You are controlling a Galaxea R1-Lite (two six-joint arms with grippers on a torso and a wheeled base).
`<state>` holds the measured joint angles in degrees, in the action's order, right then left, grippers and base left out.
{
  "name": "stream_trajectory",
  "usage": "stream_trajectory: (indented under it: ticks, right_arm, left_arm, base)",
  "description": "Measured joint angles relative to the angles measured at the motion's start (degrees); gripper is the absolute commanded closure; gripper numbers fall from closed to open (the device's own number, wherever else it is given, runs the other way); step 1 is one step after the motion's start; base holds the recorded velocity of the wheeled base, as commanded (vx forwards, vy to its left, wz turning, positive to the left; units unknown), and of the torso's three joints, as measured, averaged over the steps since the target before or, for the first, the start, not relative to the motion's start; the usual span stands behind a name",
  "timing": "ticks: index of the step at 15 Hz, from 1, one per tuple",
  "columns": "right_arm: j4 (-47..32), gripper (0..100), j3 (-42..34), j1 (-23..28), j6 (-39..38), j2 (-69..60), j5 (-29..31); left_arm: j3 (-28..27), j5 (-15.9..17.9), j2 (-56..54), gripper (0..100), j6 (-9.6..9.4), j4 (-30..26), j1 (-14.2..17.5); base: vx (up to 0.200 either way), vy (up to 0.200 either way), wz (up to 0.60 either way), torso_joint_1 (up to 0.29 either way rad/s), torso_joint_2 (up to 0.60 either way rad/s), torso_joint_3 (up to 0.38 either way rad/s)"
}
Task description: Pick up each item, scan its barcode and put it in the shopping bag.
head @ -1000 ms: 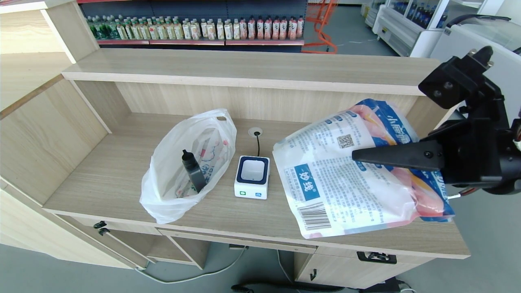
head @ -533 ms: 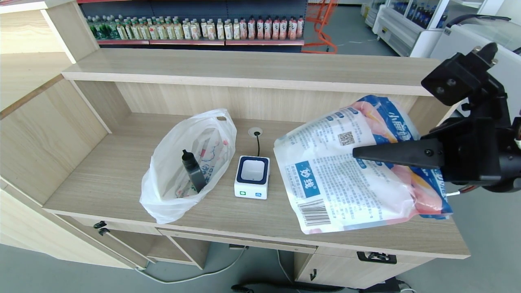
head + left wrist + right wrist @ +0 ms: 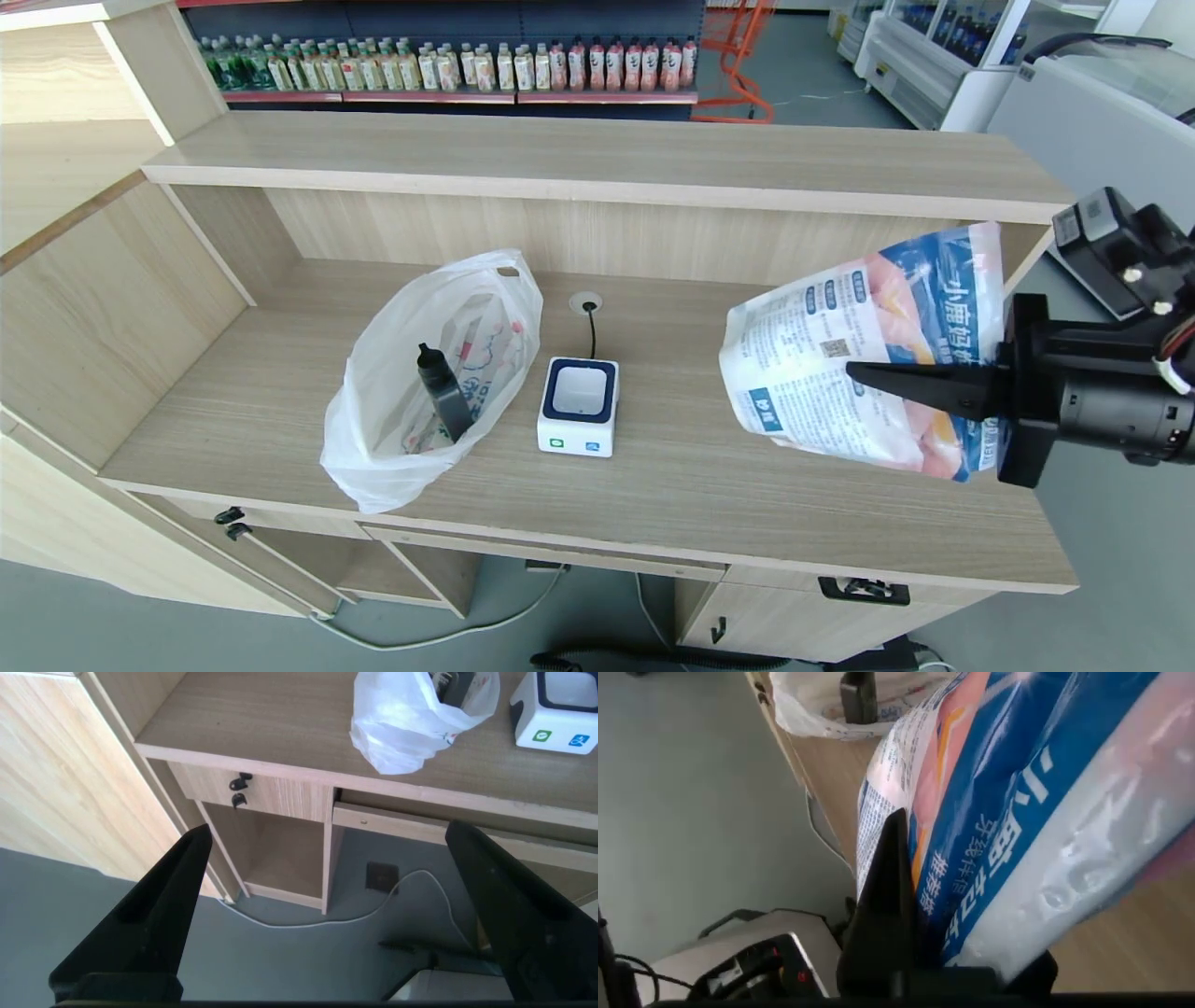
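A big blue, white and pink food pouch (image 3: 864,359) hangs above the right part of the wooden counter (image 3: 653,485). My right gripper (image 3: 896,383) is shut on it, one black finger across its printed face; up close the pouch (image 3: 1036,812) is pressed against that finger (image 3: 887,905). The white scanner (image 3: 579,403) stands mid-counter. To its left lies the open white shopping bag (image 3: 429,373) with a dark bottle (image 3: 443,392) and other packs inside. My left gripper (image 3: 329,831) is open with nothing in it, low in front of the counter's left end, over the floor.
A raised shelf (image 3: 579,154) runs along the counter's back, and a side panel (image 3: 103,308) closes the left end. The scanner's cable (image 3: 590,331) goes into a hole behind it. Drawer handles (image 3: 864,590) sit under the front edge. Freezers (image 3: 1102,93) stand at the right.
My right gripper has turned and drawn back to the right, lowering the pouch. The pouch has tipped more upright, and its barcode no longer faces the head view.
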<state>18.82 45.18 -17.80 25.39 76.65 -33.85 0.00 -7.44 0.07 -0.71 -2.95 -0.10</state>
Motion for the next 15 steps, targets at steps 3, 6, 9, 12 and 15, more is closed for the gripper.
stream_trajectory:
  ticks: [3, 6, 9, 12, 15]
  right_arm:
    - [0.39, 100, -2.84, 2.15, 10.74, -0.61, 8.84]
    - [0.48, 100, -3.89, 5.49, 22.33, -0.3, 12.24]
    - [0.59, 100, -4.55, 7.47, 25.45, 0.07, 13.3]
    - [0.68, 100, -4.52, 7.77, 25.47, 0.24, 13.06]
    - [0.61, 100, -4.86, 7.08, 25.27, 0.02, 11.47]
  left_arm:
    - [0.0, -0.02, 0.0, 0, 0.02, -0.02, 0.0]
    - [0.0, 0.0, 0.0, 0, 0.02, -0.02, 0.0]
    - [0.0, 0.0, 0.0, 0, 0.0, 0.0, 0.0]
    - [0.0, 0.0, 0.0, 0, -0.16, 0.0, 0.0]
    - [0.0, 0.0, 0.0, 0, -0.2, -0.02, 0.0]
  base:
    - [0.0, 0.0, 0.0, 0.0, 0.0, 0.0]
    - [0.0, 0.0, 0.0, 0.0, 0.0, 0.0]
    - [0.0, 0.0, 0.0, 0.0, 0.0, 0.0]
    - [0.0, 0.0, 0.0, 0.0, 0.0, 0.0]
    - [0.0, 0.2, 0.0, 0.001, 0.0, 0.004]
